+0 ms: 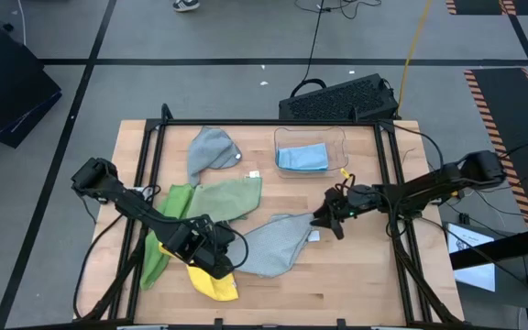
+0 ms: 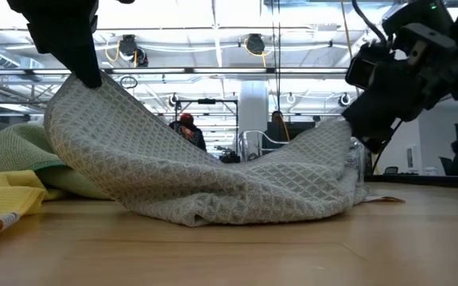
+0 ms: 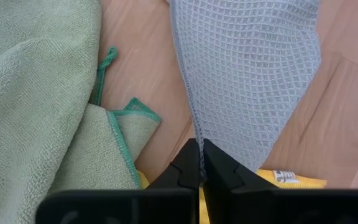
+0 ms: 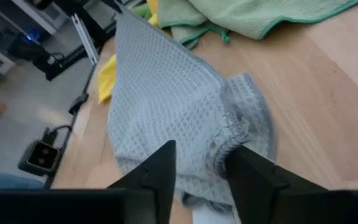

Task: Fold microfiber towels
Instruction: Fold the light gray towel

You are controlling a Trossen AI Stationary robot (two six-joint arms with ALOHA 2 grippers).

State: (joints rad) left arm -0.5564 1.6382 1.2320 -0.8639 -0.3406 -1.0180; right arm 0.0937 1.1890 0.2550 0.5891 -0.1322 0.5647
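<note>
A grey waffle-weave towel (image 1: 278,243) (image 2: 213,175) is stretched between my two grippers over the table's near middle. Its middle sags onto the wood. My left gripper (image 1: 232,251) (image 3: 201,155) is shut on its left corner. My right gripper (image 1: 322,220) (image 4: 201,155) is closed on its right end. A second grey towel (image 1: 214,151) lies at the far left. A sage green towel (image 1: 230,197), a bright green one (image 1: 168,234) and a yellow one (image 1: 214,284) lie by the left arm. A light blue towel (image 1: 302,158) lies in the bin. My left gripper pinches the grey towel's pointed corner (image 3: 197,134) between its two shut fingers, slanting down from above. The corner is lifted clear and the cloth runs down from it to the table. My right gripper has the bunched hem of the towel's right end (image 4: 225,146) between its two fingers (image 4: 250,171), coming nearly level from the table's right. Several gathered layers sit in the gap. That end (image 2: 344,139) is raised off the wood.
A clear plastic bin (image 1: 337,137) stands at the far middle of the table. A black bag or case lies beyond the far edge. Bare wood shows at the near right (image 1: 356,275). People stand in the room behind (image 2: 185,127).
</note>
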